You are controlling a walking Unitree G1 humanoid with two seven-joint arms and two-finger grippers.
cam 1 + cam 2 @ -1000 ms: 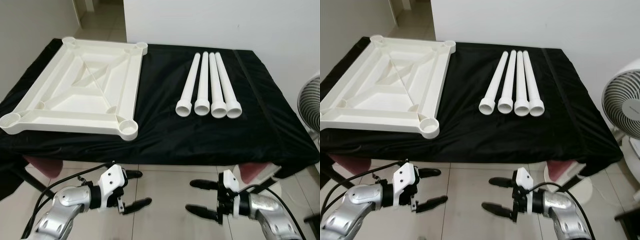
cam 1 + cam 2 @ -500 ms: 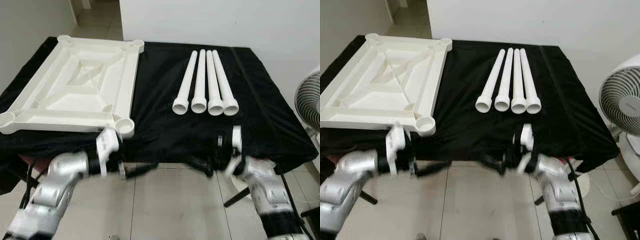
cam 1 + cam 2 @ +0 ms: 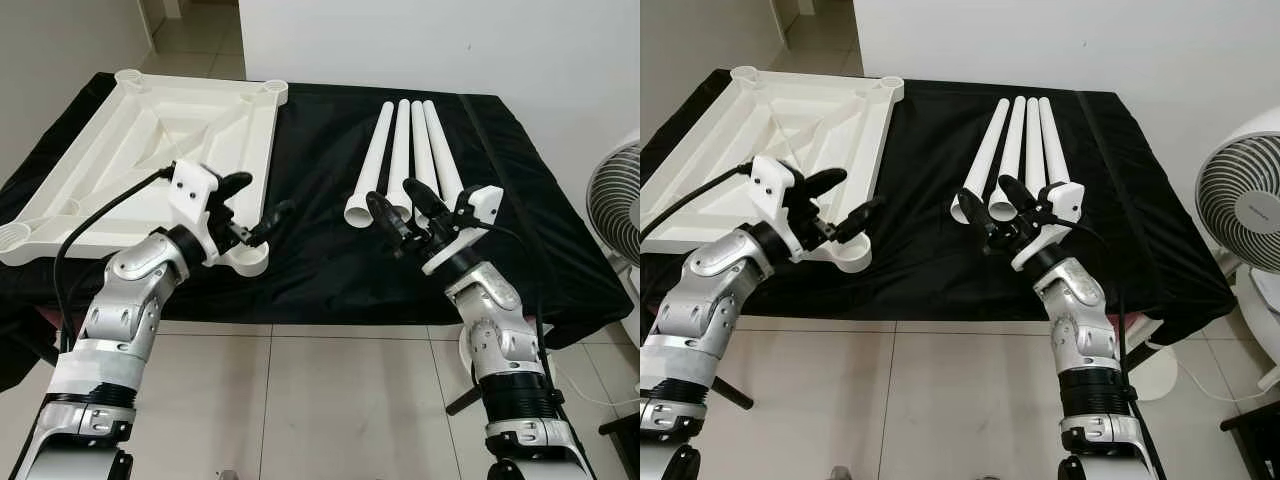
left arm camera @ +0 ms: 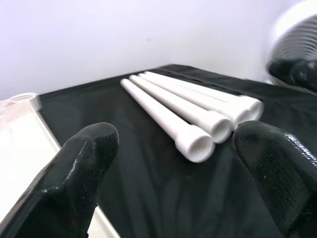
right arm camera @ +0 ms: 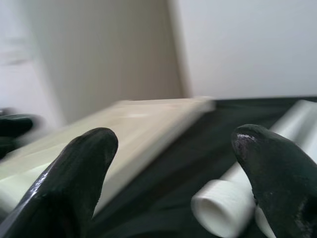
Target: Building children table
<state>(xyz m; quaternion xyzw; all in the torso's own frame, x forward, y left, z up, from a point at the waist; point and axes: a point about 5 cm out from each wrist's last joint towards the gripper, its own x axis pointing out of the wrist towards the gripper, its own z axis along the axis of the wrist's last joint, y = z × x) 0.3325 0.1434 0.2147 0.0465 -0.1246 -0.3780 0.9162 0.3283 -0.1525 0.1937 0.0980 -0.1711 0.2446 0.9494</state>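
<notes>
Item: children's table, unassembled, laid out on a black-draped work surface. Component one: white moulded tabletop, lying underside up on the robot's left half of the cloth, ribbing exposed, a round leg socket at each corner; the near right socket sits at the cloth's front edge. Component two: four white legs, lying side by side and close together, well apart from the tabletop on the robot's right half, flared open ends toward the robot. No leg is fitted in any socket; by the look of it, assembly has not begun and all four insertions remain. Left gripper: raised above the near right corner of the tabletop, fingers spread wide, holding nothing; its wrist camera looks across the cloth at the leg ends. Right gripper: raised just over the near ends of the legs, fingers likewise spread wide and empty, not visibly touching a leg. Also present: a white pedestal fan on the tiled floor beside the work surface, on the robot's right.
</notes>
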